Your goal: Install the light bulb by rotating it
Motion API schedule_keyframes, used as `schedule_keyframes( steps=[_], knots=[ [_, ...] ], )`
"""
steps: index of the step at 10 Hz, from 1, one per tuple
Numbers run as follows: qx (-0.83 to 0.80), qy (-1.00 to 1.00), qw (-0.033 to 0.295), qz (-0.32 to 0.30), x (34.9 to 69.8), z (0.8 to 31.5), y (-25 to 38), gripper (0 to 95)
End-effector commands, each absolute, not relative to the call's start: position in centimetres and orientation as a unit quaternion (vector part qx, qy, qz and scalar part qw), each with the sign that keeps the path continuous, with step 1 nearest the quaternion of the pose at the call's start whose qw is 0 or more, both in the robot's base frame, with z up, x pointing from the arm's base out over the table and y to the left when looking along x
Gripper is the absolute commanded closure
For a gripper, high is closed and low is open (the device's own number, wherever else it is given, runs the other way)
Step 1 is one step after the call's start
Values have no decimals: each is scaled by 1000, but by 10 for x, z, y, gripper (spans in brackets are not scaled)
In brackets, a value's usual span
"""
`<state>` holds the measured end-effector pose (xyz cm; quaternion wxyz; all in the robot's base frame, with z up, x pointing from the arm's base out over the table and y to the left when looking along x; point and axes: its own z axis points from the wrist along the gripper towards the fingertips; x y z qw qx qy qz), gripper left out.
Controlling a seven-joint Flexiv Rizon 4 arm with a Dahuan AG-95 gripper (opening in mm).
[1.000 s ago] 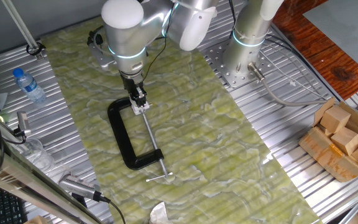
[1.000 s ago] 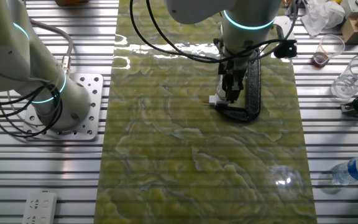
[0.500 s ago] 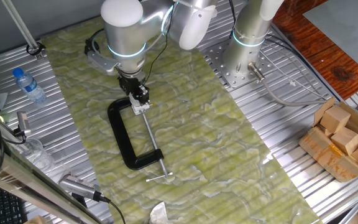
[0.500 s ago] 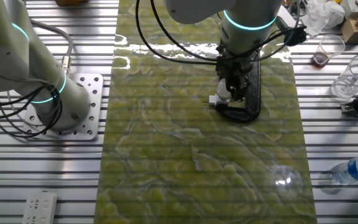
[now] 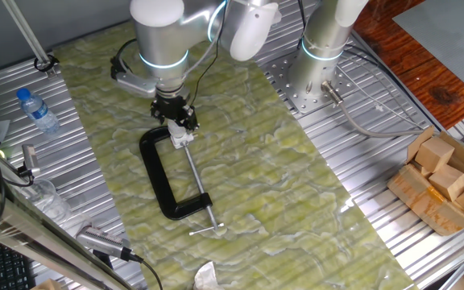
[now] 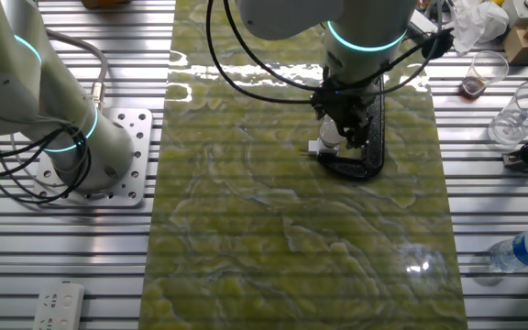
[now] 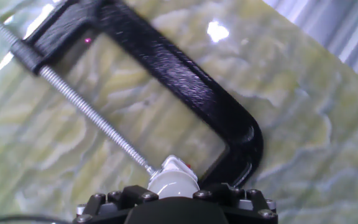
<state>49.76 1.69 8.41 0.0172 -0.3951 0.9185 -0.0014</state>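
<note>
Green marbled mat [image 5: 280, 169] on ribbed metal table [image 5: 361, 153]

Green mat [image 5: 280, 185] on slatted table [image 5: 361, 234], black C-clamp [image 5: 161, 181]

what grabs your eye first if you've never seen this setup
Likely the black C-clamp lying flat on the green marbled mat, its long steel screw running across its open side. Next, the arm's claw reaching straight down at the clamp's jaw end, around the small white light bulb. Off the mat, wooden blocks sit at the table edge.
</note>
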Motion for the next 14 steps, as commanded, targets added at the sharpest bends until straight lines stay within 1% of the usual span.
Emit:
schedule_keyframes(
  steps=[1,6,13,14],
  knots=[
    [-491,871,28,0,498,83,17,190],
    [-551,834,39,1,498,83,17,190],
    [-576,817,33,4,498,80,17,190],
    [-582,813,33,4,498,79,17,380]
  ],
)
